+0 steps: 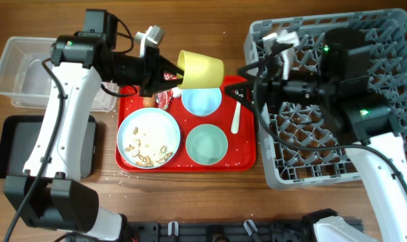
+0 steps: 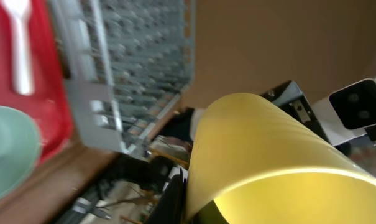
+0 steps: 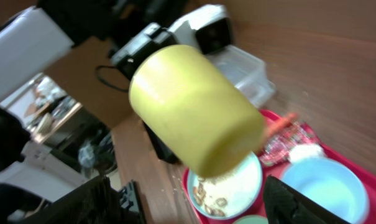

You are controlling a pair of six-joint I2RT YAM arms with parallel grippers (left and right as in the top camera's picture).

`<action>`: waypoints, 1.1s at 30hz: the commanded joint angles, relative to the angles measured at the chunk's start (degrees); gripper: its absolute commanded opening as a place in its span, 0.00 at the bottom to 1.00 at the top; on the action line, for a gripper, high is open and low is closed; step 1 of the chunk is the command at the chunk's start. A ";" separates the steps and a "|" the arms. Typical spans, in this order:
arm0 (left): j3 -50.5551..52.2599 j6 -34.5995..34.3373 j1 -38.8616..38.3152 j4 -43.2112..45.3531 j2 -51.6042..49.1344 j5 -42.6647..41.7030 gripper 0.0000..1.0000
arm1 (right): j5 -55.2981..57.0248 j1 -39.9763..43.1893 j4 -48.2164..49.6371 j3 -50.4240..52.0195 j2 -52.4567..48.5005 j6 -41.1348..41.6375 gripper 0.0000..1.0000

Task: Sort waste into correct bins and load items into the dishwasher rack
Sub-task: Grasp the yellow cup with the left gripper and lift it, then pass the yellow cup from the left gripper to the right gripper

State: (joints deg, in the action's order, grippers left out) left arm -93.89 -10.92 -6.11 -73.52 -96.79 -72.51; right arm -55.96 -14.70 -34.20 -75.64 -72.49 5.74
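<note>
My left gripper (image 1: 178, 77) is shut on the rim of the yellow-green cup (image 1: 202, 69) and holds it on its side above the red tray; the cup fills the lower right of the left wrist view (image 2: 268, 155). My right gripper (image 1: 247, 78) is open and empty, just right of the cup's base, in front of the grey dishwasher rack (image 1: 324, 128). In the right wrist view the cup (image 3: 194, 112) hangs between the spread fingers (image 3: 191, 190). The pale blue plate (image 1: 148, 138) holds beige scraps. The light blue bowl (image 1: 202, 101), pale green bowl (image 1: 206, 144) and white spoon (image 1: 236, 117) lie on the tray.
The red tray (image 1: 190, 165) sits mid-table. A red wrapper (image 1: 166, 99) and orange carrot (image 1: 148, 101) lie at its back edge; a white tissue (image 3: 306, 151) shows beside the wrapper. The clear tub (image 1: 28, 70) and black tray (image 1: 45, 144) are at the far left.
</note>
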 commanded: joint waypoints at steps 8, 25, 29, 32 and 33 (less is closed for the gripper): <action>-0.20 1.53 -5.05 -1.42 -0.28 -6.54 0.04 | -7.56 -2.49 4.70 -0.74 -5.75 -4.02 0.80; -0.20 1.53 -3.54 1.36 -0.28 -6.27 0.21 | -10.49 -2.49 4.74 -0.81 -4.72 -4.02 0.52; -0.20 1.51 -3.52 1.31 -0.28 -6.40 0.04 | -13.64 -2.49 11.78 -0.81 -4.70 0.68 0.58; -0.20 1.51 -3.52 1.31 -0.28 -7.85 0.04 | -13.94 -2.49 12.55 -0.81 -4.70 0.70 0.65; -0.20 1.51 -3.52 1.31 -0.28 -7.87 0.04 | -14.08 -2.49 13.03 -0.81 -4.70 0.85 0.80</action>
State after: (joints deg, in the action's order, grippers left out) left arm -93.95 -10.35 -8.93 -72.23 -96.92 -83.74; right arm -67.09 -16.93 -22.98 -75.44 -77.91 5.15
